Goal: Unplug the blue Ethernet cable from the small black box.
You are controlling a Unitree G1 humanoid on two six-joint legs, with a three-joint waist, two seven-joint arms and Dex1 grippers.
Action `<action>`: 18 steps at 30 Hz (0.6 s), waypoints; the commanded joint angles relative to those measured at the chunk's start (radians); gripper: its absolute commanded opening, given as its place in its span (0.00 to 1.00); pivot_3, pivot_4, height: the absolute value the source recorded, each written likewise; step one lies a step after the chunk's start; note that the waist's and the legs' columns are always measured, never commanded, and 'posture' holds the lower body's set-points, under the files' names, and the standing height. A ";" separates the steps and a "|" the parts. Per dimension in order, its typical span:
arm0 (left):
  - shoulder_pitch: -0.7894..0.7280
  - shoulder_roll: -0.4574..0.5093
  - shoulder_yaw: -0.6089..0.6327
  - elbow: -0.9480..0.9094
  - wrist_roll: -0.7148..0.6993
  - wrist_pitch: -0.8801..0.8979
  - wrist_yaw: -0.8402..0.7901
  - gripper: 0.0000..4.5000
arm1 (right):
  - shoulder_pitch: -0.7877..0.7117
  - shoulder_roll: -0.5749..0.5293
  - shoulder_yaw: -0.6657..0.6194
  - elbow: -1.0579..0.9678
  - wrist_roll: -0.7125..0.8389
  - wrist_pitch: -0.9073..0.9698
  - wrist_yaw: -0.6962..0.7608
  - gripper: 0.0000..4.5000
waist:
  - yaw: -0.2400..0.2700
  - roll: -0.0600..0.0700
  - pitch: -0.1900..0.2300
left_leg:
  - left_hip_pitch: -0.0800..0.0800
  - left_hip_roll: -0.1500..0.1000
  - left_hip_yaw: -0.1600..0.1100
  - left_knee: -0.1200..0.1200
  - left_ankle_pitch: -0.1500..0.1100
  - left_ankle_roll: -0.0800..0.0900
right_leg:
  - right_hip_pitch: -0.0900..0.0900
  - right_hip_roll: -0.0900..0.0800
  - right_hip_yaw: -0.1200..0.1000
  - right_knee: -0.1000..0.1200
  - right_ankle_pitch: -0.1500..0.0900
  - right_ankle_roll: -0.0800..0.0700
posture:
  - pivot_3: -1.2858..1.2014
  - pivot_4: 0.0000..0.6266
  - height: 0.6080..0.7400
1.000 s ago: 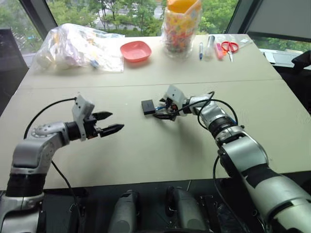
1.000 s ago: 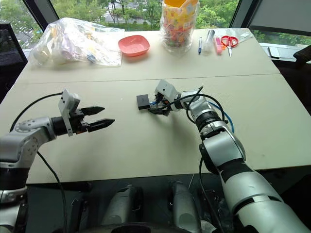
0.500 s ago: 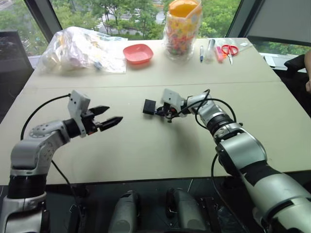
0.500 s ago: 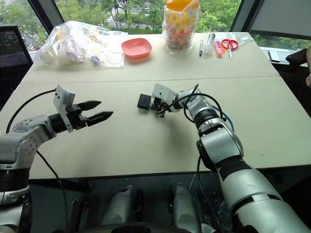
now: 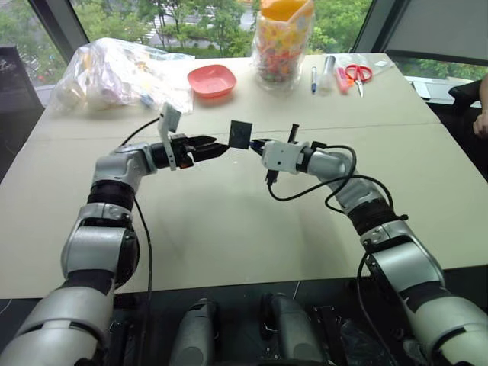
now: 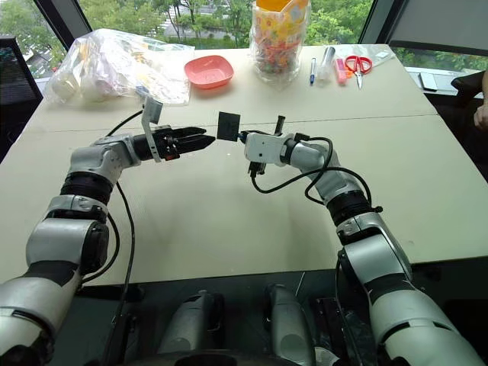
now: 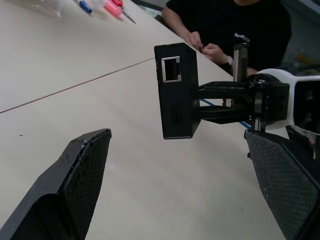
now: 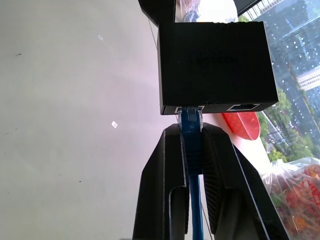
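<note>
Both arms moved up and closer since earlier. Right tool [image 8: 192,145] clamped on thin bright blue Ethernet cable [image 8: 192,165], lifting small flat black plastic box [image 7: 176,92] off tabletop [image 5: 229,229]. Left tool [image 7: 190,185] apart, box just ahead. Cable still plugged; pull left.

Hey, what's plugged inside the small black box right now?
The blue Ethernet cable enters one port on the small black box's edge, pinched just below by the right claw. The neighbouring port is empty. The plug's tip is hidden inside the port.
</note>
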 commanded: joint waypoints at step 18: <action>-0.153 -0.083 0.138 0.185 0.057 -0.067 -0.052 0.11 | 0.085 -0.010 -0.001 -0.300 -0.046 0.136 -0.019 0.00 | 0.003 0.000 0.000 | 0.000 0.000 -0.001 0.001 0.000 0.000 | 0.001 0.000 0.000 0.001 0.000 0.000 | 0.52 0.24 1.00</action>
